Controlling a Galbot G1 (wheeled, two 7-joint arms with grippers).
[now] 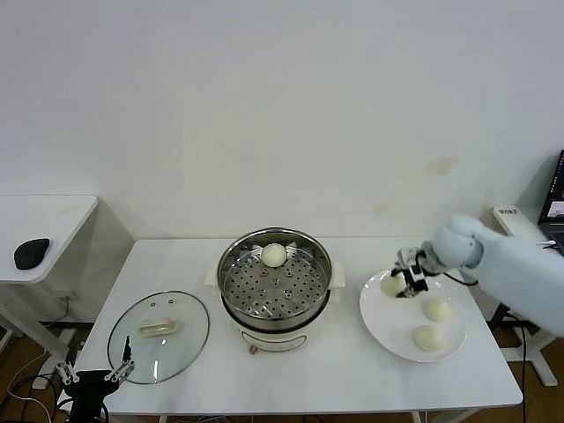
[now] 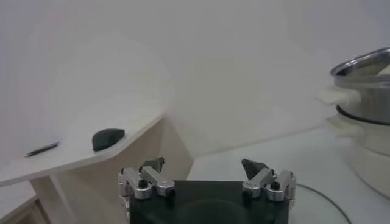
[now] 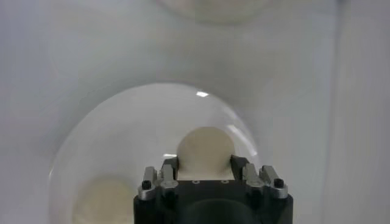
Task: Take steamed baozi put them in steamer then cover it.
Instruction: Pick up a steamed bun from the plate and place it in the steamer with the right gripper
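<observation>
**Steel steamer holds one bun; second bun gripped over the plate**

Steel steamer [image 1: 275,286] sits mid-table, lid off, with one bun [image 1: 274,255] at its far side, so the near floor is free for the rest. Your right gripper [image 1: 408,280] is clenched on a bun [image 1: 392,285] over the plate's [image 1: 381,319] steamer-side edge, jaws either side of it; the bun is already lifted. Two more buns [image 1: 437,309] lie on the plate. Lid [image 1: 159,336] rests flat on the table left of the steamer, handle up for a later grab. Left gripper [image 1: 95,376] is parked near it at the table's edge, jaws wide, holding nothing.
</observation>
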